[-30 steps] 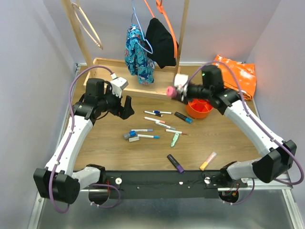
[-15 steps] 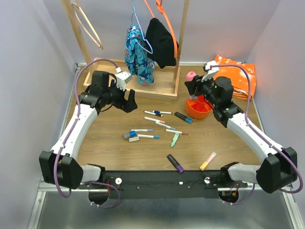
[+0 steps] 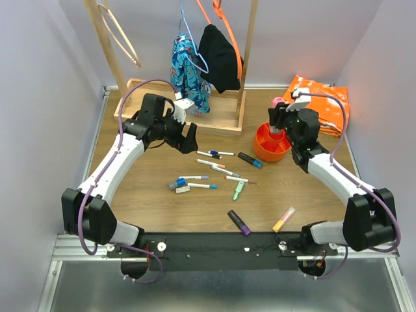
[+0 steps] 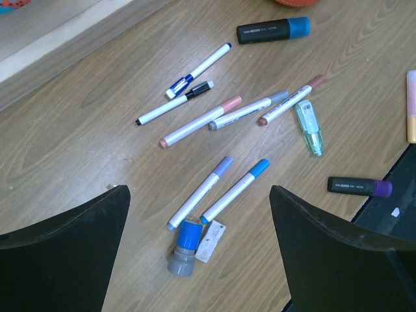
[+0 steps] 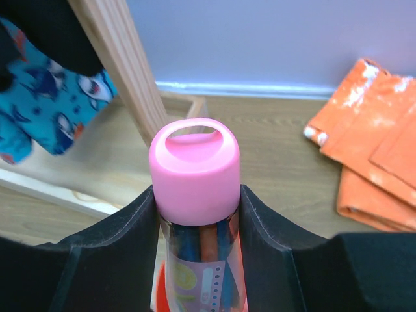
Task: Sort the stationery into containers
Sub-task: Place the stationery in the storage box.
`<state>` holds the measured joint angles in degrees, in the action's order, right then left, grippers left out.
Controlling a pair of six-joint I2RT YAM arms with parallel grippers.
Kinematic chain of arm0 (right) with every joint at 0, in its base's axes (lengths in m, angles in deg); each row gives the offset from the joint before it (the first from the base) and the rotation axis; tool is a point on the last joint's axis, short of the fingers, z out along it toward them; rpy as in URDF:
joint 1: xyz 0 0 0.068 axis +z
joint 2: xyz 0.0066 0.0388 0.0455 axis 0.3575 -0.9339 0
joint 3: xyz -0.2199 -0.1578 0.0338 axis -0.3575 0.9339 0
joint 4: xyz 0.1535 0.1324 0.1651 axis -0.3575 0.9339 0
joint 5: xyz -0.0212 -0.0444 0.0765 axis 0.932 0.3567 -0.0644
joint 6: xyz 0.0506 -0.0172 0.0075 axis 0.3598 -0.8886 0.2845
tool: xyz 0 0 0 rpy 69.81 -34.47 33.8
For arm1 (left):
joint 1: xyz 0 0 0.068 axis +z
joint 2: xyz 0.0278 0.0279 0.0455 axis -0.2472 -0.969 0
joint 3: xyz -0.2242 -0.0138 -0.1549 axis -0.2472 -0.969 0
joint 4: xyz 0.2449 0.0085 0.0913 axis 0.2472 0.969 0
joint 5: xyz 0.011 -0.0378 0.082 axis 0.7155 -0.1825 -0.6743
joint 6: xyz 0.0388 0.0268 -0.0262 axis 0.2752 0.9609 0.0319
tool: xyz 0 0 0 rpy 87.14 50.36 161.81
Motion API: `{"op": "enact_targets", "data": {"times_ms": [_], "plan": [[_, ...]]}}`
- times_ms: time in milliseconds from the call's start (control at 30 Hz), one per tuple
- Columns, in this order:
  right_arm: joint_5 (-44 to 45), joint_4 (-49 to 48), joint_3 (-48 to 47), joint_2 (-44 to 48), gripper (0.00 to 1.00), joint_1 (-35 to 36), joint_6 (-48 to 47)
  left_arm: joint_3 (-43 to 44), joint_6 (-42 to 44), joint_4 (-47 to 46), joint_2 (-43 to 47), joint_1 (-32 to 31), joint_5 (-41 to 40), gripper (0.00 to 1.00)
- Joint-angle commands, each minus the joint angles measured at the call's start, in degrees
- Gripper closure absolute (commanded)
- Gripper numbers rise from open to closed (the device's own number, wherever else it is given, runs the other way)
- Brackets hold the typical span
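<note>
The right gripper point(image 5: 198, 218) holds a pink-capped tube point(image 5: 195, 162). Its two black fingers point(image 5: 140, 221) press on the clear body just under the cap, at a medium width. In the top view this tube sits in the right part of the frame, above the far rim of the orange cup point(image 3: 260, 151). I cannot tell if it is really over one compartment.

I judge that the step in hand is to put this tube into the cup. To do it well, the arm should first bring the lower end of the tube over one free compartment, not over a divider. Then it should go down slowly and keep the tube upright. The fingers should open only when the tube rests inside, because it is tall and can fall over. The cup looks light, so a touch from the side may push it toward the orange bag point(image 3: 325, 104).

The left gripper point(image 4: 198, 192) has its fingers wide apart and holds nothing. It hovers over the pens in the centre of the frame. On the table lie also the mint-green piece point(image 3: 238, 189), the purple highlighter point(image 3: 239, 222) and the yellow highlighter point(image 3: 284, 219). The left arm does better to stay away from the cup for now.
</note>
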<state>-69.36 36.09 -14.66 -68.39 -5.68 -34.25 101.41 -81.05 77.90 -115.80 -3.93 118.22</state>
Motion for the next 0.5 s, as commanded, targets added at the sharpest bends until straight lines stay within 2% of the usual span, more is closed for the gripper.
{"op": "enact_targets", "data": {"times_ms": [0, 467], "plan": [[2.16, -6.61, 3.70, -1.51, 0.99, -1.03, -0.95, 2.99, -1.03, -1.02, -1.60, -0.83, 0.50, 0.03], [1.29, -10.92, 6.78, -4.05, 0.99, -4.37, 0.28, 4.31, -0.86, -1.11, -3.79, -2.15, 0.15, 0.03]]}}
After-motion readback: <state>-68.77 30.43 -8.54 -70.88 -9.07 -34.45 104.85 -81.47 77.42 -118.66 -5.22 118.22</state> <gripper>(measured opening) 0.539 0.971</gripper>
